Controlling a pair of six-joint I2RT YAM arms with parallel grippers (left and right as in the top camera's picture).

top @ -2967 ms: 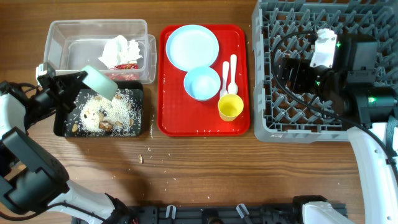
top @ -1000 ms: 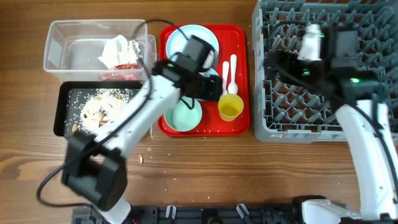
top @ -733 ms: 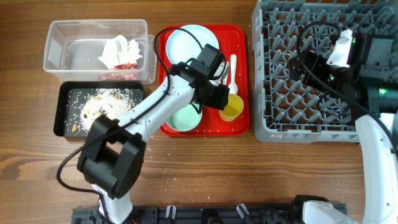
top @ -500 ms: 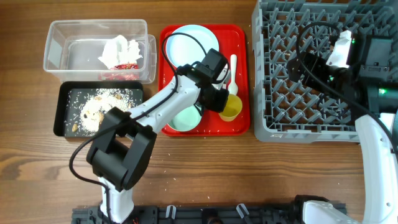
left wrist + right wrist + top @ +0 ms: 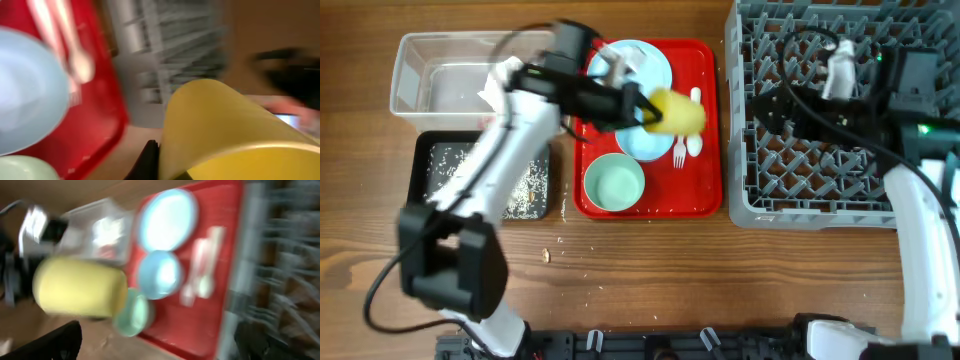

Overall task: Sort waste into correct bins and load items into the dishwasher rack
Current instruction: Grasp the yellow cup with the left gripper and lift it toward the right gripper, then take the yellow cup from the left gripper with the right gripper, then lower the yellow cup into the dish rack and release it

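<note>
Up over the red tray (image 5: 705, 195), near upper centre of the overhead view, the cup (image 5: 678, 110) lies tipped sideways, clamped in the left gripper (image 5: 655, 108). The green bowl (image 5: 614, 184) sits lower on the tray. Over the rack (image 5: 770, 190) the right gripper (image 5: 775, 108) hovers, fingers spread wide. The wrapper (image 5: 106, 232) print blurs, unreadable.

View motion-blurred. Pincer (image 5: 155, 341) own dark fingers (image 5: 54, 341) stood wide apart at bottom corners. Yellow cup (image 5: 80, 287) lay sideways, large and close, just above finger on view's left. Pale green bowl (image 5: 136, 312) sat partly hidden behind cup. Ahead of pincer, between fingers: red tray (image 5: 220, 300) carrying pale blue bowl (image 5: 160, 274), pale blue plate (image 5: 167, 220) farther, white spoon and fork (image 5: 202, 267) beside them. Clear tub (image 5: 87, 222) with white wrapper (image 5: 107, 230) lay beyond cup. Grey rack (image 5: 285, 255) stood beyond other finger. Wooden tabletop (image 5: 115, 347) beneath.
</note>
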